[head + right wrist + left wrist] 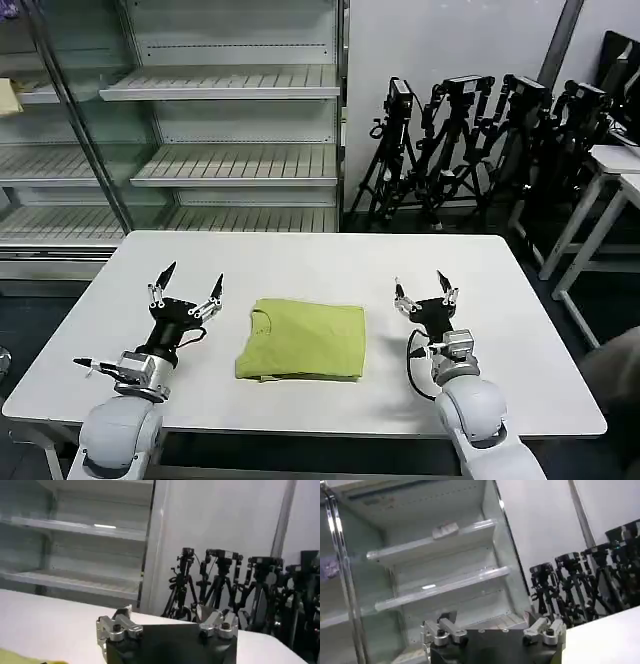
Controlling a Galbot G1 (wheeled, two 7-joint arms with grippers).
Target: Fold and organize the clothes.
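Observation:
The clothes, one lime yellow-green T-shirt (302, 340), lie folded into a neat rectangle on the white table (320, 265), plain side up, collar toward the left. My left gripper (187, 281) is raised a little left of the shirt, fingers spread open and pointing forward, holding nothing. To the shirt's right my right gripper (426, 288) is held the same way, open and empty. A sliver of the shirt's yellow-green cloth (30, 658) shows in the right wrist view. In the wrist views the left gripper (492, 625) and right gripper (165, 617) show wide gaps between their fingers.
Behind the table stands a glass-fronted shelving unit (220, 130) with bare white shelves. Several black tripods (470, 140) lean against the wall at the back right. Another white table (610, 190) stands at the far right.

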